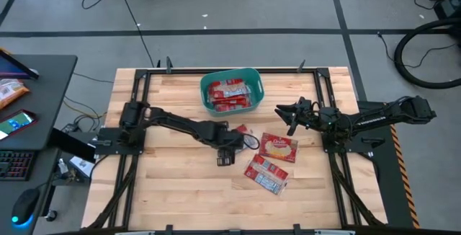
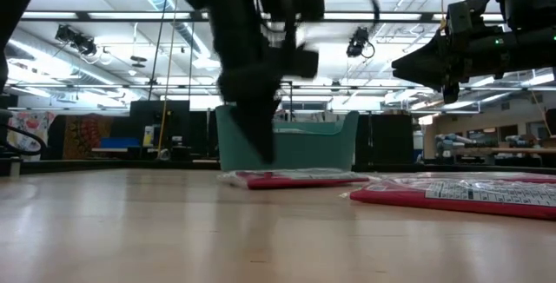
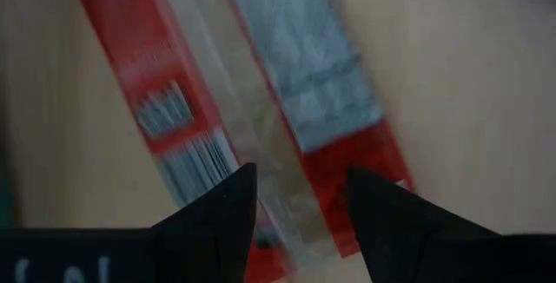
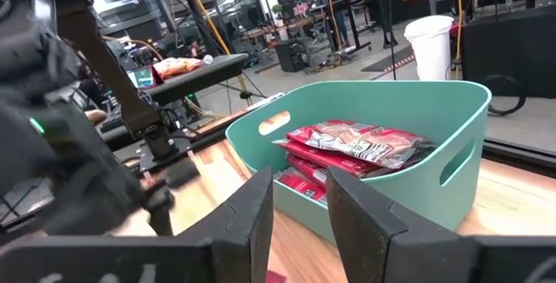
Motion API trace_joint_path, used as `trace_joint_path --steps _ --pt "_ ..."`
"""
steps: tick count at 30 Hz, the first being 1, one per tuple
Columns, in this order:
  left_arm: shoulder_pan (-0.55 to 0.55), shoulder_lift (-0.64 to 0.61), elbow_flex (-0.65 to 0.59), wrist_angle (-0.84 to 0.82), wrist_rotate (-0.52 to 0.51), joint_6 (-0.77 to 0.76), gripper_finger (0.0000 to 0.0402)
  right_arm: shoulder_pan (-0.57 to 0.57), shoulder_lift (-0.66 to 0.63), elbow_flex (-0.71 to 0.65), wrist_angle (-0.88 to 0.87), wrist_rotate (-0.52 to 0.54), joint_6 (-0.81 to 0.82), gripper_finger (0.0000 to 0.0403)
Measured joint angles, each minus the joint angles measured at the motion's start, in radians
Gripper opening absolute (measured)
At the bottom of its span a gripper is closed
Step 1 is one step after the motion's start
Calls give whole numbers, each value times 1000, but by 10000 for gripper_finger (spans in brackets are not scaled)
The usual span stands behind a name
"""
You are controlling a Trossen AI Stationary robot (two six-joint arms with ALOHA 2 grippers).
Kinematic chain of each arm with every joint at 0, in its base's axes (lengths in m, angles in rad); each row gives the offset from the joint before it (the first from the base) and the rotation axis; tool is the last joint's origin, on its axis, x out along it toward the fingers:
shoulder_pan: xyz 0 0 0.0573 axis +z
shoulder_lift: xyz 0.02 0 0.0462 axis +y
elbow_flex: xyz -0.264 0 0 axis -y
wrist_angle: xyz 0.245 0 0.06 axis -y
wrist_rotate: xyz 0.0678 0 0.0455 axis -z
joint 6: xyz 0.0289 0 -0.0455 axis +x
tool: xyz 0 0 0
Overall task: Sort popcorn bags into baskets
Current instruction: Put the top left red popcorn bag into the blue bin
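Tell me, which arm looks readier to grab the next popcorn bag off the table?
Probably the left. Its open tool hangs right over a popcorn bag lying on the table, while the right tool hovers higher, beside the teal basket.

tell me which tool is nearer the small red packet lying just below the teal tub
Left. The left tool hangs open directly over the small red flat popcorn packet, fingers straddling it. The right tool is open and raised off to the side, past the teal plastic tub corner.
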Motion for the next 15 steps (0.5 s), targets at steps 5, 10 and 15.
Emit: trace_joint_path --steps 5,10,15 --pt "-35 -26 4 87 -105 1 180 0 0 0 0 0 0 115" --pt "-76 14 5 224 -175 -12 193 0 0 0 0 0 0 115" --pt "-90 65 5 314 -210 13 233 0 0 0 0 0 0 115"
